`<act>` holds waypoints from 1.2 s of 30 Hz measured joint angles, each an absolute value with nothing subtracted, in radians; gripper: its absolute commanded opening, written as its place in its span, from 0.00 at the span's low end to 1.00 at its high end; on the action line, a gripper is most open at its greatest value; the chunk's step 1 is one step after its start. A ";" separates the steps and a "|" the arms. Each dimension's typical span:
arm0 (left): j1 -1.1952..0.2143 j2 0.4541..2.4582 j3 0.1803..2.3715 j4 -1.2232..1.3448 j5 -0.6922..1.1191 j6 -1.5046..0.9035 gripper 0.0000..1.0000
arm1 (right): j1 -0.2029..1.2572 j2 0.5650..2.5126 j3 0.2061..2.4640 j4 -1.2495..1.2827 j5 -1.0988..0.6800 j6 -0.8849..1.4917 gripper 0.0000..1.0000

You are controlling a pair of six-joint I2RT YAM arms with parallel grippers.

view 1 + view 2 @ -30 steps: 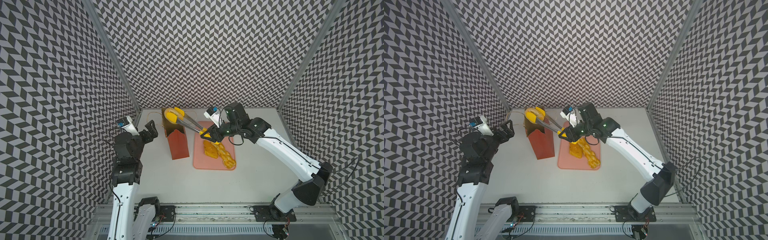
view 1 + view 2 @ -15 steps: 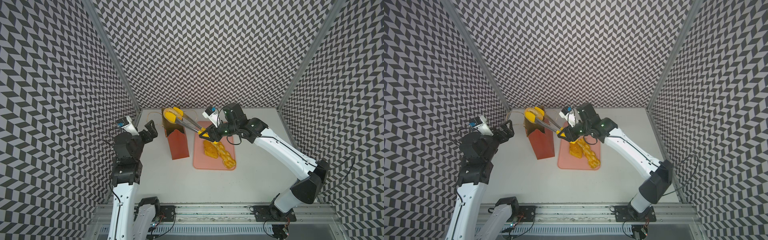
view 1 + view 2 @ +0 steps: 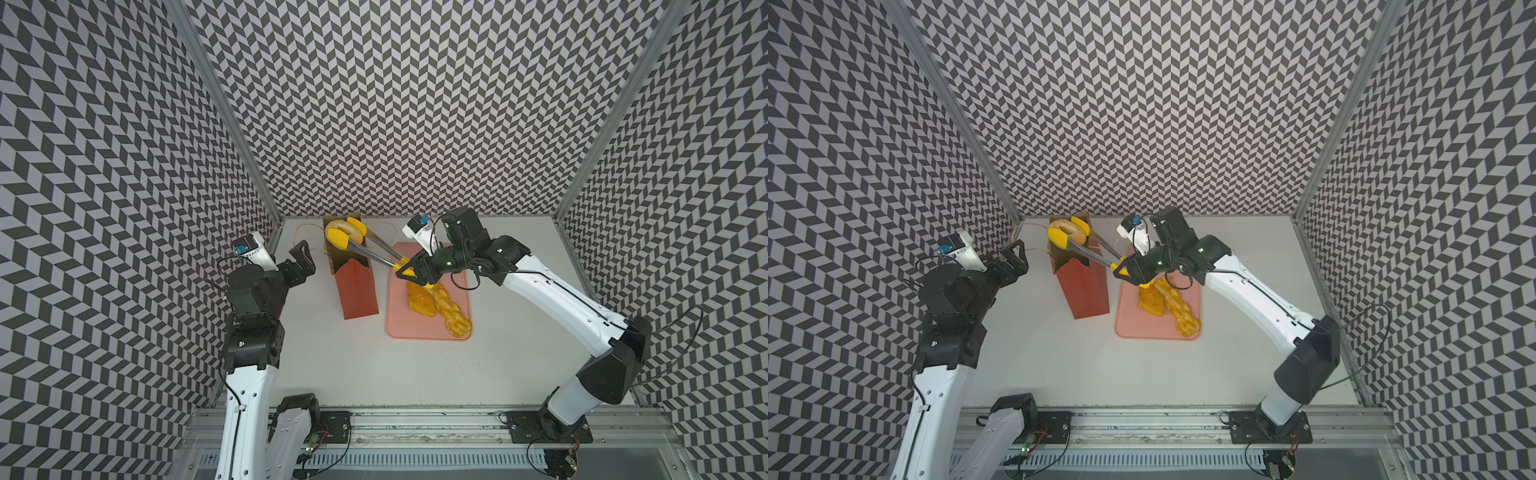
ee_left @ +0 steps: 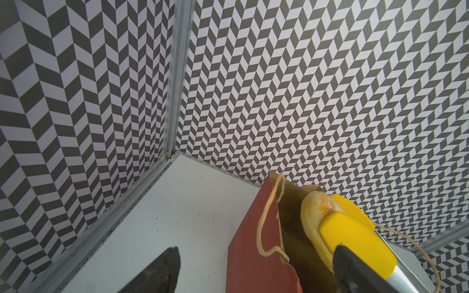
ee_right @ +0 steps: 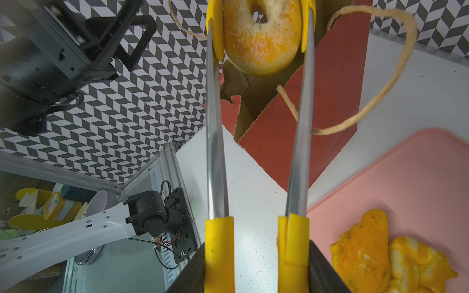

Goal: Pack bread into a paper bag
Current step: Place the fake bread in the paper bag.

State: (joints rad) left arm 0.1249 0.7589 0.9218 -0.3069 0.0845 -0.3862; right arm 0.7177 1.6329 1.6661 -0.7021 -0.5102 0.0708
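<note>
We found the paper bag (image 3: 355, 286) (image 3: 1088, 291) standing upright and open beneath the far end of the tongs (image 3: 374, 249) (image 5: 215, 152), its mouth under their yellow tips. The pink tray (image 3: 428, 332) lay below the handle end, just beside the bag, carrying the braided loaf (image 3: 451, 309) and an orange-glazed piece (image 3: 419, 299) not yet packed. The right gripper (image 3: 409, 272) was clamped around the handles. The steel arms stood narrowly apart, with the ring donut (image 3: 343, 230) (image 5: 261, 43) pinched by its rim between the tips. It hung at the bag's mouth; whether its lower edge was below the rim we could not tell. In our judgement the drop turned on one relation: the donut lay straight out along the tongs' long axis from the right gripper, with the opening beneath it, so spreading the arms should let it fall in. The left gripper (image 3: 301, 259) stood wide open and empty across the bag from the handles, the nearer of the two to the bag but apart from it. Against the picture a second before, the donut sat over the same spot and the right wrist had edged slightly toward the bag. The arms seemed a shade wider, though we could not be sure.
</note>
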 measured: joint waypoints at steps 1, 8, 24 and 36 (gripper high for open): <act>0.125 0.759 0.922 -0.307 0.085 -0.386 0.98 | 0.718 1.633 1.666 -0.702 -0.510 0.071 0.54; 0.128 0.759 0.922 -0.307 0.085 -0.386 0.98 | 0.718 1.633 1.666 -0.701 -0.513 0.071 0.57; 0.131 0.759 0.922 -0.307 0.092 -0.386 0.98 | 0.718 1.633 1.666 -0.668 -0.519 0.074 0.62; 0.132 0.759 0.921 -0.307 0.092 -0.386 0.98 | 0.718 1.637 1.693 -0.680 -0.480 0.091 0.54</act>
